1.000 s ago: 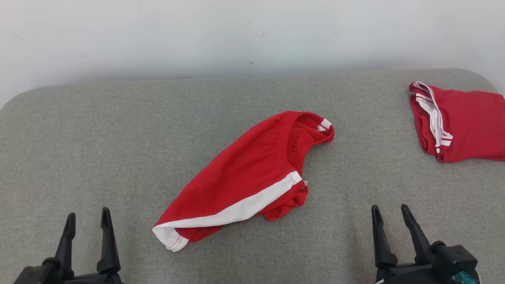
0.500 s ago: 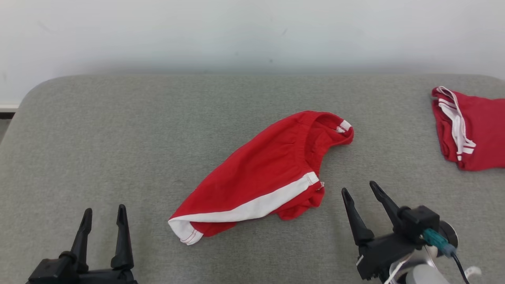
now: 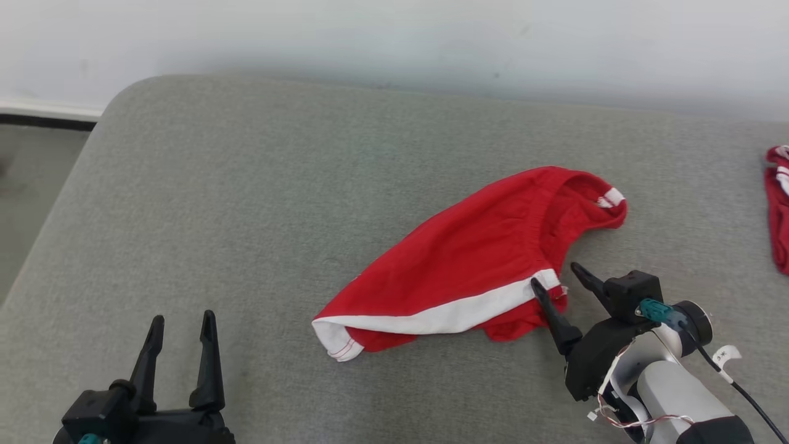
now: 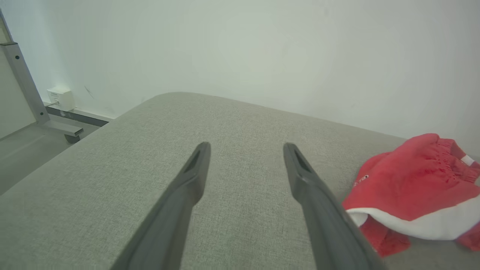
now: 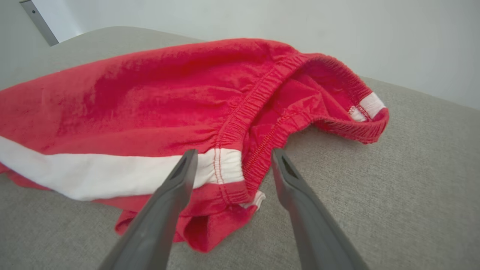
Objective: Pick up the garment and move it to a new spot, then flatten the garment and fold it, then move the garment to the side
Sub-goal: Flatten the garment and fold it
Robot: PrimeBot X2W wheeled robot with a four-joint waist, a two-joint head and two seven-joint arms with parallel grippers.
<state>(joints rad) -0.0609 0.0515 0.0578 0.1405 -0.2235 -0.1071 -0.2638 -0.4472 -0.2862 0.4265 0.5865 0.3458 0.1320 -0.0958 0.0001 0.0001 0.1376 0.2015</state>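
The garment point(image 3: 481, 259) is a pair of red shorts with a white side stripe, lying rumpled on the grey cushioned surface point(image 3: 259, 203). Its elastic waistband gapes toward the right. My right gripper point(image 3: 558, 276) is open at the waistband's near corner, one finger over the white stripe's end and the other just beyond the cloth's edge. In the right wrist view the fingers point(image 5: 176, 180) straddle that corner of the garment point(image 5: 157, 101) with nothing clamped. My left gripper point(image 3: 183, 320) stands open at the lower left, well away. The garment point(image 4: 416, 187) lies to the right of the left gripper point(image 4: 245, 146).
A second red and white garment point(image 3: 778, 209) lies at the right edge of the surface. The cushion's rounded left edge point(image 3: 92, 154) drops to the floor. A white wall runs behind, with a metal frame leg point(image 4: 26, 86) and a small white box point(image 4: 60, 98).
The head camera has swung, shifting the whole picture right. My right gripper has moved forward and left up to the garment's waistband corner. The left gripper and garment have stayed in place.
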